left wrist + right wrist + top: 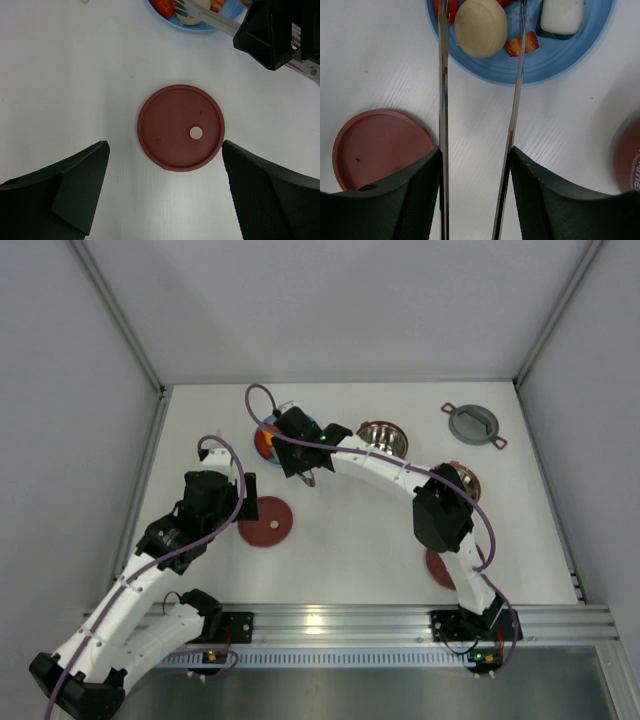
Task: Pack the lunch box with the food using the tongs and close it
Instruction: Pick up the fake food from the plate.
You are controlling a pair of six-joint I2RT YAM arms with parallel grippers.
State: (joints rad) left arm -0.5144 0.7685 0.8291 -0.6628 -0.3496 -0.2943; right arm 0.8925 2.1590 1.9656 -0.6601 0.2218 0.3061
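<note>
From above, the right gripper [290,445] hangs near the far edge of the white table [360,530]. In the left wrist view, the left gripper [165,147] gapes empty over a flat dark-red disc lid [172,115]. In the right wrist view, half-closed jaws hold long thin silver tongs [443,100] mid-length; these look stiff and likely slippery, and they straddle a round cream-white food piece [481,26] on a light-blue plate [560,60].
</note>
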